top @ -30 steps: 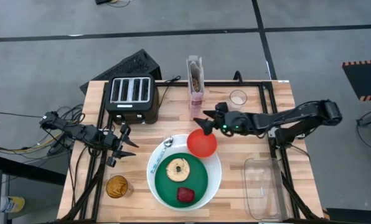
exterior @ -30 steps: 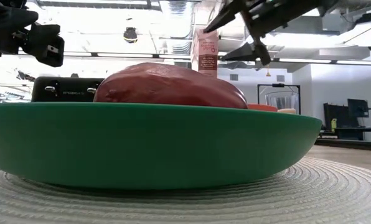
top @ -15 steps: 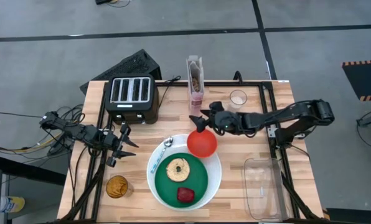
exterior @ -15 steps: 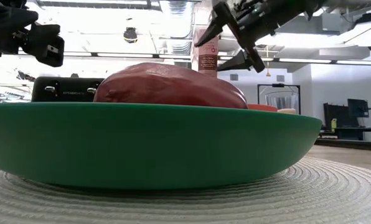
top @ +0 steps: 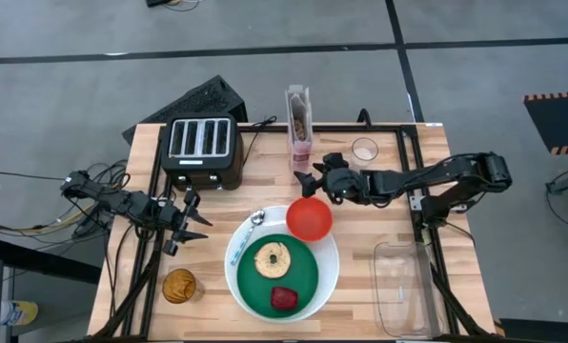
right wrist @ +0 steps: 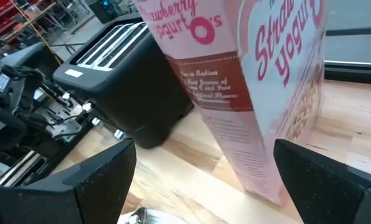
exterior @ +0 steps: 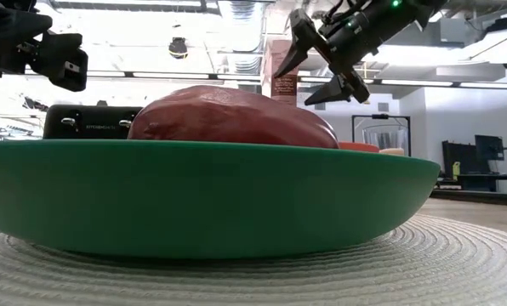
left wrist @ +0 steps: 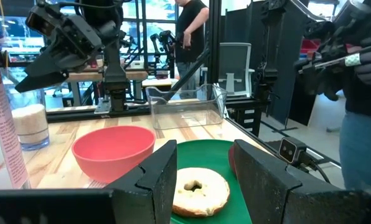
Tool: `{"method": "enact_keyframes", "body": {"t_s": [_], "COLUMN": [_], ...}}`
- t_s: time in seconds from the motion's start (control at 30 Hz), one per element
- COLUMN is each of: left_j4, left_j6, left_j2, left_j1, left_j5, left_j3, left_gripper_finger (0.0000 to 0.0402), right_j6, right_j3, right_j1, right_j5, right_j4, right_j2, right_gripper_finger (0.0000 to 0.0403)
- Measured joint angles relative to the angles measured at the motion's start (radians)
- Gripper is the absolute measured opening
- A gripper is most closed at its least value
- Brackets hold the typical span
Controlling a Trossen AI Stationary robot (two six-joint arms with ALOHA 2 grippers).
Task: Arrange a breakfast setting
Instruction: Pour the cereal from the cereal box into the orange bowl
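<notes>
On the tabletop (top: 379,229), the large plate (top: 327,272) carries the smaller plate (top: 301,267), which holds the bagel (top: 271,257) and the small food item (top: 284,297). The bowl (top: 309,218) rests on the large plate's far right rim, the spoon (top: 253,221) on its far left. The cereal box (top: 298,124) stands behind the bowl, the toaster (top: 201,148) to its left.
</notes>
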Motion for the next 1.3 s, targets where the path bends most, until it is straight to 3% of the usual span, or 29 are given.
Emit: {"method": "enact_keyframes", "body": {"t_s": [0.27,0.5,0.9,1.3], "left_j4": [0.000,0.000,0.000,0.001], "left_j6": [0.000,0.000,0.000,0.000], "left_j2": [0.000,0.000,0.000,0.000], "left_j1": [0.000,0.000,0.000,0.000], "left_j5": [0.000,0.000,0.000,0.000], "left_j3": [0.000,0.000,0.000,0.000], "left_gripper_finger": [0.0144,0.0144,0.0144,0.0144], "right_j6": [0.072,0.074,0.073,0.060], "right_j3": [0.000,0.040,0.050,0.072], "right_j1": [0.001,0.009,-0.034,-0.068], "right_j5": [0.015,0.111,0.108,0.095], "right_j4": [0.015,0.017,0.019,0.110], "right_j2": [0.095,0.148,0.154,0.274], "right_gripper_finger": [0.0400,0.0400,0.0400,0.0400]}}
